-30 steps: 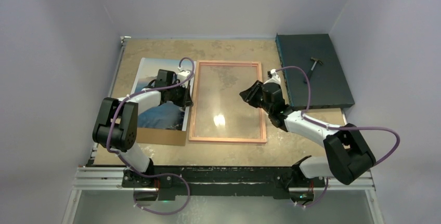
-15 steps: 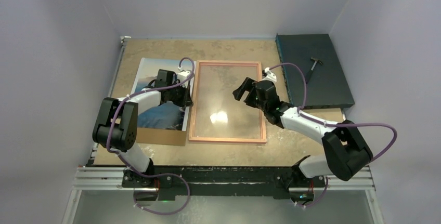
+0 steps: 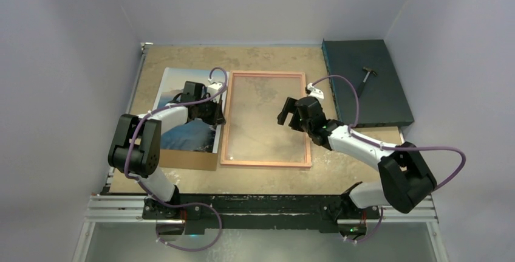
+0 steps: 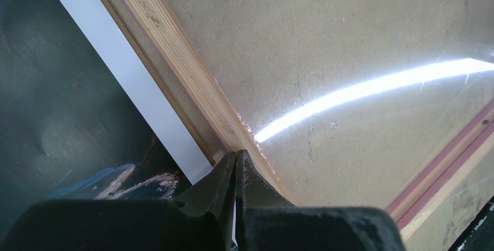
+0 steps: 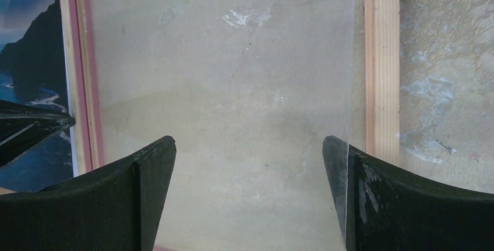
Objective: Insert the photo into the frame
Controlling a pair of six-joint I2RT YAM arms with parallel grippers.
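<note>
The frame [image 3: 265, 162] lies flat in the middle of the table, wood-coloured side up, its clear pane [image 3: 261, 122] showing the tabletop. To its left the photo [image 3: 180, 99] lies picture side up, showing blue sky and dark mountains. My left gripper [image 3: 219, 116] is shut, its tips [image 4: 235, 156] resting at the frame's left rail [image 4: 175, 59], beside the photo's white border [image 4: 128, 82]. Nothing is held. My right gripper [image 3: 285, 110] hovers wide open over the right half of the pane [image 5: 233, 59], near the right rail [image 5: 381, 59], with nothing between its fingers.
A brown backing board [image 3: 191, 161] lies under the photo's near end. A dark box [image 3: 376, 101] with a small hammer-like tool [image 3: 367, 76] on it sits at the back right. Walls close in the table on three sides.
My right gripper has opened wide and come down a little over the pane. The bright glare on the pane has gone. The left arm has not moved.
</note>
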